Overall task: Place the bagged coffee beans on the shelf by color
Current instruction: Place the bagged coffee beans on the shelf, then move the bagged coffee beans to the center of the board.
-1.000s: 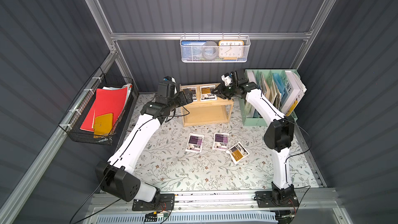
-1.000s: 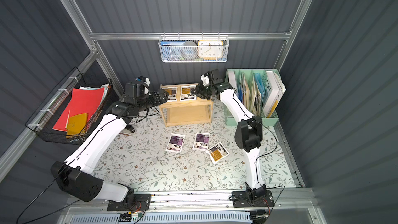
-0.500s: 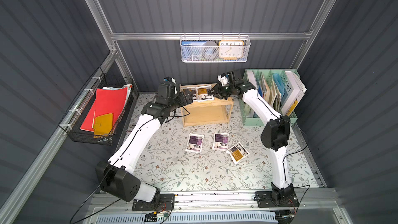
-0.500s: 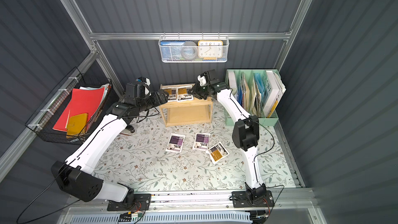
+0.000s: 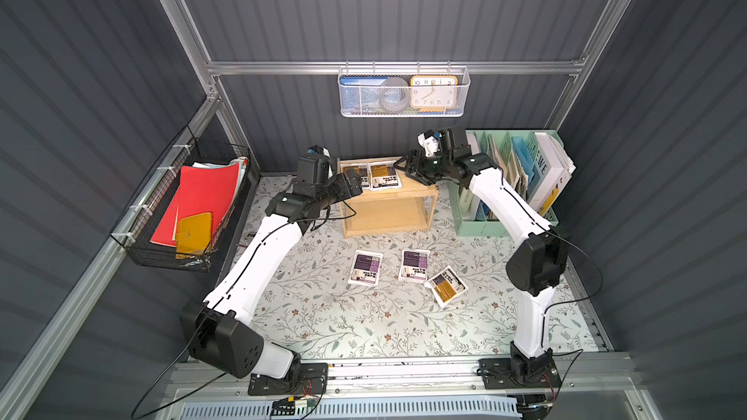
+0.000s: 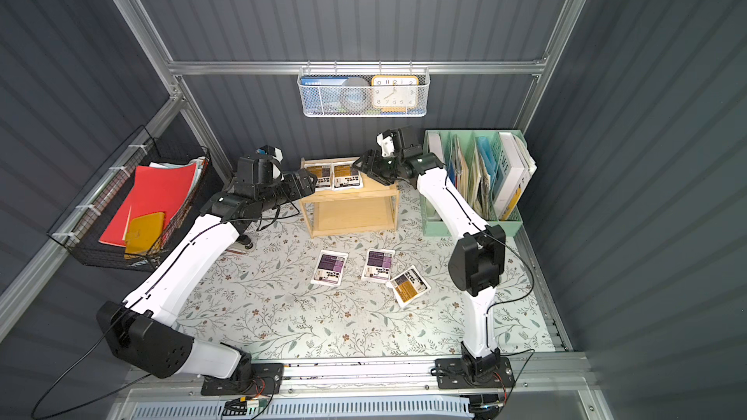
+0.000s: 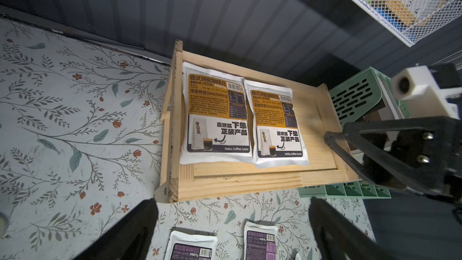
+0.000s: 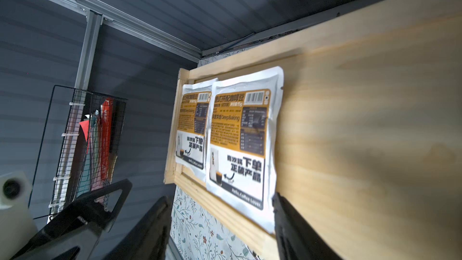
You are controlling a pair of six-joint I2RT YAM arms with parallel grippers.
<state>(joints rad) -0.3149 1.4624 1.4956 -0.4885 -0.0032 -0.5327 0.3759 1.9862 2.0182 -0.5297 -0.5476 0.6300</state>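
Note:
The shelf (image 5: 388, 212) stands at the back on the floral mat. Two yellow-labelled bagged coffee beans (image 5: 359, 174) (image 5: 385, 175) lie side by side on the left part of its top tray, also in the left wrist view (image 7: 216, 113) (image 7: 276, 126). Two purple pouches (image 5: 366, 267) (image 5: 414, 265) and one yellow pouch (image 5: 446, 285) lie on the mat in front. My right gripper (image 5: 406, 167) (image 8: 221, 200) hovers open over the tray's right part, straddling a corner of the nearer pouch (image 8: 240, 146) without gripping it. My left gripper (image 5: 355, 181) (image 7: 232, 203) is open and empty at the shelf's left end.
A mint-green file organizer (image 5: 505, 228) stands right of the shelf, close behind my right arm. A black wire basket (image 5: 182, 204) with a red folder hangs on the left wall. A white mesh basket (image 5: 404, 92) with a clock hangs on the back wall.
My right gripper slid the yellow pouch leftward along the top tray beside the first one, then opened wider and rose. The left arm has stayed where it was.

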